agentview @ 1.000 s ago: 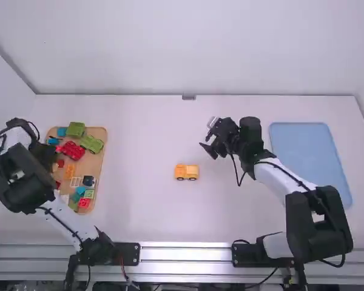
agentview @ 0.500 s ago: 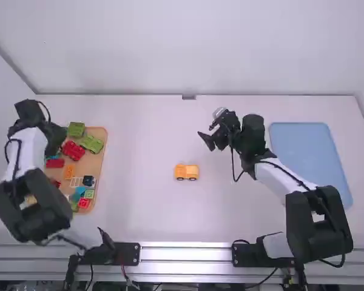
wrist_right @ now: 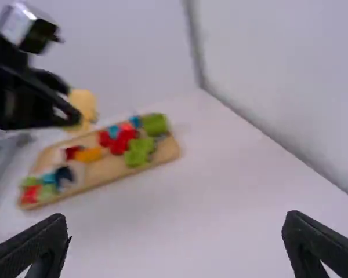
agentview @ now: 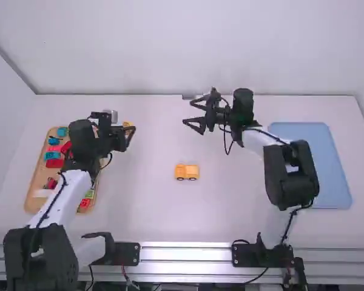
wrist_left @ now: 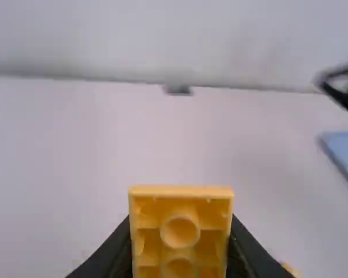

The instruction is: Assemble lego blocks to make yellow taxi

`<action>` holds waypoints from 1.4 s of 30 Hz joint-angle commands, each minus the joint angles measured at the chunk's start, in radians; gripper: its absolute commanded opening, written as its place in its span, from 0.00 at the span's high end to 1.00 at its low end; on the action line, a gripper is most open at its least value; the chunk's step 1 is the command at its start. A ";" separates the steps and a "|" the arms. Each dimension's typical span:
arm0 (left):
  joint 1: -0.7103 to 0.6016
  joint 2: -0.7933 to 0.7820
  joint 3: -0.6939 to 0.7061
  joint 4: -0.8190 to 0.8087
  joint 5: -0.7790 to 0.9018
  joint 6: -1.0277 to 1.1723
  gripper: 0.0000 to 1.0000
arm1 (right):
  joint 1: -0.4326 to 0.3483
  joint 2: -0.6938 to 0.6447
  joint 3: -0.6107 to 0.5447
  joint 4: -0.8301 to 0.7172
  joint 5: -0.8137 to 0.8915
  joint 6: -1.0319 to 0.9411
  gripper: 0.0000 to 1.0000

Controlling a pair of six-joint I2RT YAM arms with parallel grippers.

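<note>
**Yellow block held, car waiting near mid-table**

With twelve o'clock taken as straight away from the arm bases, the yellow car (agentview: 186, 172) sits upright on the table, and from it the yellow block (wrist_left: 180, 202) is held aloft towards ten o'clock. The block is pinched between the fingers of the left gripper (agentview: 128, 134), which are closed to its width. Its hollow underside, with round sockets, is turned to the wrist camera.

It should handle as light, stiff, slightly slick plastic: best gripped low on opposite side walls, with sockets left free, and pressed down squarely. A turn will probably be needed first; the small car may skid or tip unless braced.

The right gripper (wrist_right: 175, 218) is spread wide, holding nothing, at twelve o'clock; its fingers could be knocked. The wooden tray (agentview: 34, 200) of loose blocks lies at nine, the blue tray (agentview: 309, 157) at three.
</note>
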 commanded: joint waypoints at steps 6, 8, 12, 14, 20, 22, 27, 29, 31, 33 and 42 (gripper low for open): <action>-0.070 0.116 -0.046 0.251 0.427 0.164 0.98 | 0.055 0.116 0.173 -0.023 -0.351 0.166 0.02; -0.095 0.169 -0.046 0.332 0.444 0.164 0.98 | 0.074 0.116 0.176 -0.024 -0.351 0.167 0.02; -0.122 0.272 -0.046 0.488 0.469 0.155 0.98 | 0.096 0.114 0.176 -0.021 -0.351 0.168 0.01; -0.122 0.312 -0.046 0.575 0.547 0.153 0.98 | 0.102 0.114 0.175 -0.026 -0.349 0.170 0.02; -0.130 0.413 -0.018 0.739 0.597 0.056 0.98 | 0.132 0.114 0.175 -0.026 -0.351 0.181 0.16; -0.131 0.425 -0.010 0.742 0.597 0.048 0.98 | 0.141 0.114 0.175 -0.026 -0.351 0.174 0.19; -0.142 0.441 0.028 0.735 0.635 0.042 0.98 | 0.151 0.114 0.165 -0.026 -0.350 0.098 0.28; -0.142 0.441 0.045 0.738 0.653 0.011 0.98 | 0.153 0.114 0.157 -0.026 -0.350 0.051 0.29; -0.142 0.441 0.054 0.737 0.640 -0.014 0.98 | 0.154 0.114 0.154 -0.026 -0.338 0.028 0.30; -0.142 0.441 0.058 0.733 0.618 -0.022 0.98 | 0.152 0.114 0.154 -0.026 -0.333 0.019 0.34; -0.162 0.441 0.058 0.751 0.571 -0.021 0.98 | 0.152 0.114 0.156 -0.022 -0.301 0.016 0.46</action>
